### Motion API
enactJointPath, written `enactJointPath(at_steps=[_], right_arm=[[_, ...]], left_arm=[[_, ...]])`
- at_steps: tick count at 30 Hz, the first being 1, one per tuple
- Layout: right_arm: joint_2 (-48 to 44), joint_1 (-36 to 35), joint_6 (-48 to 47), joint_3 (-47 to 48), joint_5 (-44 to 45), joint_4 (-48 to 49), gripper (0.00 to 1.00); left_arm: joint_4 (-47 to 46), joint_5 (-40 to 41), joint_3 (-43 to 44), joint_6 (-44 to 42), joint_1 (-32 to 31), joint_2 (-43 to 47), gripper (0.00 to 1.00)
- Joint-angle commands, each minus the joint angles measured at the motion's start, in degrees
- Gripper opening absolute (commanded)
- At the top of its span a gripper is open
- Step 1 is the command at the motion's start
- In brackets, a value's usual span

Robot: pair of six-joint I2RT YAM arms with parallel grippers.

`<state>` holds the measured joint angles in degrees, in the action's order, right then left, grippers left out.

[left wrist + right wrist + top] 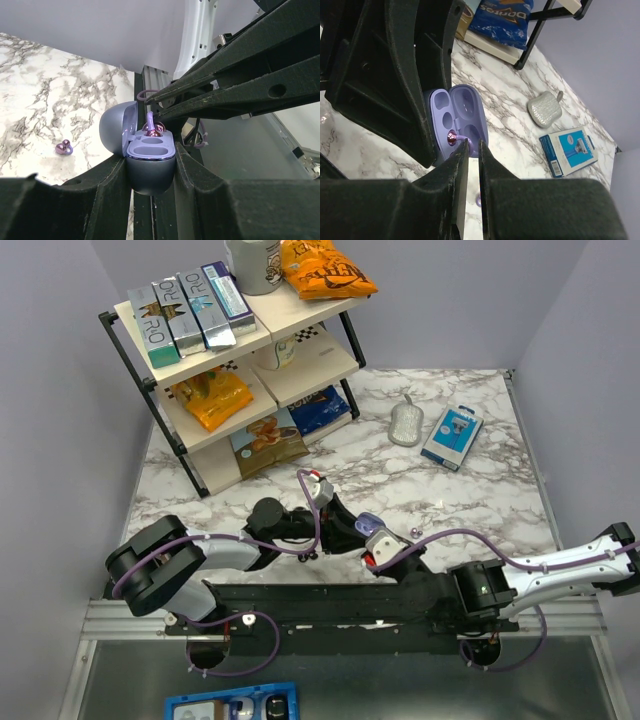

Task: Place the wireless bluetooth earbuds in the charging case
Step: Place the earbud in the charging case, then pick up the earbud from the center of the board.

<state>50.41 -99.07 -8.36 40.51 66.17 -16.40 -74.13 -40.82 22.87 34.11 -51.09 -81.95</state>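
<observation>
One earbud (152, 131) is sitting right at the far end of the open charging case (149, 182), over a socket but not looking fully seated yet, if you ask me. The right gripper (473, 145) is nosed in on it from the side with its jaws just a sliver apart. I honestly can't tell if it's pinching the bud's little stalk or has let go. The left gripper (151, 167) is clamped on the case from both sides, holding it up off the tabletop (40, 90) with the lid flipped back, presumably so the case can't skid while the bud gets pushed in. The other earbud (64, 147) lies loose on the tabletop near the case, so it's probably next. Farther off there's a blue box (452, 435) to the right and a snack shelf (240, 370) at the far left, both well clear.
</observation>
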Motion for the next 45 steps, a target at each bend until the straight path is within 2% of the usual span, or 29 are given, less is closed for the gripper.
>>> enactJointPath(at_steps=[1,13,21,24,28,30,33,36,40,42,43,45], right_arm=[[-0.6,-0.5,1.0,-0.3,0.5,-0.4,0.23],[-4.2,-0.4,1.4,0.1,1.4,-0.2,0.41],[-5.7,-0.5,2.1,0.5,2.6,0.0,0.43],[-10.6,-0.3,4.2,1.8,5.7,0.1,0.45],[-20.3,3.1,10.6,3.3,15.8,0.6,0.55],[-27.6,5.5,16.0,1.6,16.3,1.1,0.57],[-31.1,5.6,17.7,-0.1,18.9,1.5,0.60],[-28.5,5.7,17.1,1.1,17.2,1.5,0.60],[-19.1,6.6,17.1,5.8,9.6,0.3,0.61],[-15.5,10.8,19.1,7.7,5.0,-2.1,0.61],[-11.8,12.8,20.2,9.8,-0.8,-3.8,0.61],[-8.2,20.4,24.4,11.8,-5.9,-8.5,0.61]], left_arm=[[-22.6,-0.6,0.5,-0.4,0.2,1.2,0.00],[-22.6,-0.5,0.6,-0.4,0.1,0.4,0.00],[-22.6,-0.1,0.4,-0.5,0.1,0.2,0.00],[-22.6,0.4,-0.6,-1.4,0.2,0.4,0.00],[-22.6,5.2,-4.1,-3.7,0.1,1.2,0.00],[-22.6,7.3,-6.5,-4.6,-0.3,2.1,0.00],[-22.2,10.7,-8.6,-7.9,-3.1,3.7,0.00],[-19.0,12.1,-9.7,-11.0,-6.0,5.4,0.00],[-13.7,14.2,-10.5,-14.5,-9.1,8.3,0.00],[-12.6,15.2,-11.4,-15.5,-10.2,9.8,0.00],[-12.1,15.6,-11.8,-16.1,-10.9,10.2,0.00],[-11.7,16.8,-13.2,-16.5,-11.4,11.8,0.00]])
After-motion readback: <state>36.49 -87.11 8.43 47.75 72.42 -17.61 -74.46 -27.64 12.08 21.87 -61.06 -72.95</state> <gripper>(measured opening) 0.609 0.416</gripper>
